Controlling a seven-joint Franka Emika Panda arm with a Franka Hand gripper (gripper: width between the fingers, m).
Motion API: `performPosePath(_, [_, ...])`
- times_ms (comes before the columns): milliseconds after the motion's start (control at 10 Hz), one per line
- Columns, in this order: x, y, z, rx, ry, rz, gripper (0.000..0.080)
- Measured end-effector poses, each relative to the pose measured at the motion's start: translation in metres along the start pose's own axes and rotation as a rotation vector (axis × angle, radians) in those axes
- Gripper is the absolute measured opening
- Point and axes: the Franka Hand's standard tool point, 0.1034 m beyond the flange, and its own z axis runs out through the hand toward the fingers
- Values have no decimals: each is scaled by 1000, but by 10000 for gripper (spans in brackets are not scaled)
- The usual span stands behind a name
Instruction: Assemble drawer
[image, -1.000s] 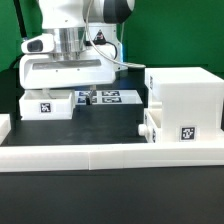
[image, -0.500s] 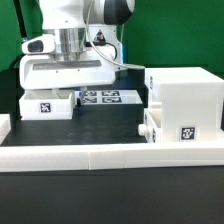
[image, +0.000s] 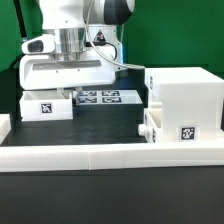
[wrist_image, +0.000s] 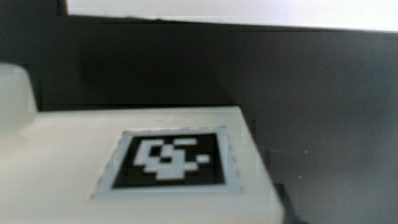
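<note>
Claw (image: 66, 90): one fingertip shows just right of the near part in the exterior view and none is shown by the wrist view, so it cannot be told whether it is released or clenched. At the claw, at left-centre of the exterior frame, a small tray (image: 47, 107) is noted on the black bench (image: 110, 130), tag facing forward. Its long axis is seen running across the frame, left to right. The wrist view is largely filled by a tagged white face (wrist_image: 71, 150), judged to be this tray's outer side, and the claw is taken to be at the tray's right wall. Just behind, the marker board (image: 104, 98) lies flat. Well apart, at the frame's right, the housing (image: 185, 95) stands upright, with what is judged a second tray (image: 152, 126) touching its lower left side. The coming move is judged to turn on this: the small tray is at the claw, the housing off to the right.
</note>
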Motion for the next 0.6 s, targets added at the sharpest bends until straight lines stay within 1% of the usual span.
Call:
performPosePath(300, [1,-2,-1,1,-1,-16,41])
performPosePath(400, [5,-6,-5,4,-3,-45,41])
performPosePath(500, [11,-13,-11,15,-22,-76,41])
performPosePath(600, [20,-18,-21,29,-46,-119,41])
